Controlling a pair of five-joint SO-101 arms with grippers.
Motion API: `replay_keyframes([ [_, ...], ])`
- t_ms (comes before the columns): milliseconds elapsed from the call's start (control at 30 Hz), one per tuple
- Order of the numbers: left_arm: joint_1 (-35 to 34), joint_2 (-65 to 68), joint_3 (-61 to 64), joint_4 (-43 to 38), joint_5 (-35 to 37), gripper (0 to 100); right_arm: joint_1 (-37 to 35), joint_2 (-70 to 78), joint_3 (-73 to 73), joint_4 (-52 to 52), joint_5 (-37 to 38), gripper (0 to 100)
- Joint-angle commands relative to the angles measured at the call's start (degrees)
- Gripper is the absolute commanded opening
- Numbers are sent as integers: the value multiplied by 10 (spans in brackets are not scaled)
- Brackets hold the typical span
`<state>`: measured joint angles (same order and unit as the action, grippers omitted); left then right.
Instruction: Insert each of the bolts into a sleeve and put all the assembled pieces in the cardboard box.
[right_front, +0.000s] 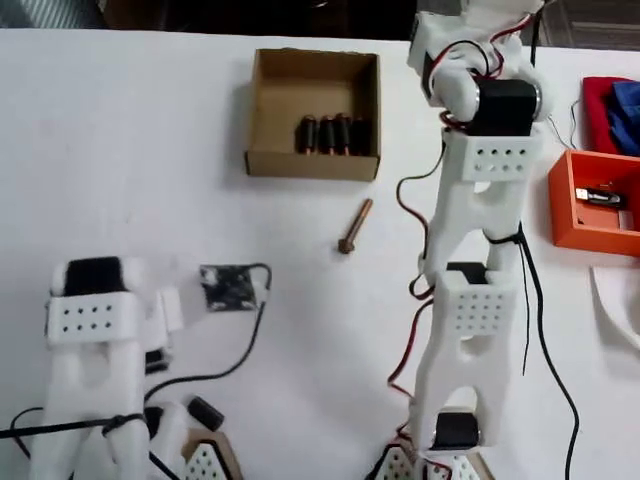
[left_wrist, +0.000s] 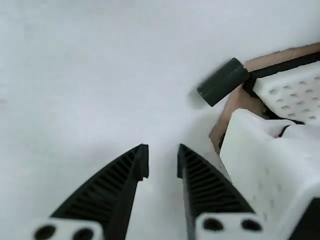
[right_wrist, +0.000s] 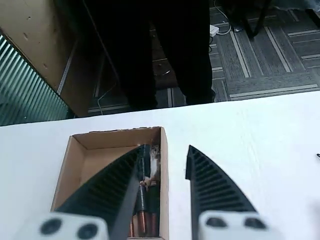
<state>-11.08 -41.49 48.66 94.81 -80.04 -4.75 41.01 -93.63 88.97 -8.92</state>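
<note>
My left claw (left_wrist: 162, 150): slightly spread, empty; loose sleeve (left_wrist: 222, 82) near. My right claw (right_wrist: 165, 152): spread, empty, above cardboard box (right_front: 290, 90). Several assembled pieces (right_front: 332, 134) boxed. Outstanding, I judge: one bolt (right_front: 355, 226), mid-table, unsleeved.

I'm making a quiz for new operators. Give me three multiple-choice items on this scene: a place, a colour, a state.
1. Where is the bolt relative to the cardboard box? A) inside it B) on the table outside it C) under it
2. What colour is the bolt? A) blue B) copper-brown C) white
3. How is the left claw? A) open, empty B) shut on the bolt C) shut tight, empty
Answers: 1 B, it lies on bare table beside the box; 2 B, its shank looks copper-brown; 3 A, its wrist view shows a gap holding nothing.
</note>
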Motion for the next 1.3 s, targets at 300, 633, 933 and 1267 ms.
replay_keyframes([
  [300, 190, -4, 69, 76, -200, 221, 28, -36, -19, 1, -1, 109],
  [633, 206, -7, 78, 65, -105, 221, 25, -36, -19, 0, -1, 109],
  [933, 200, -4, 74, 58, -148, 218, 28, -36, -19, -1, -1, 109],
  [1267, -70, -8, -15, -104, 146, 218, -6, -41, -19, 84, -2, 109],
])
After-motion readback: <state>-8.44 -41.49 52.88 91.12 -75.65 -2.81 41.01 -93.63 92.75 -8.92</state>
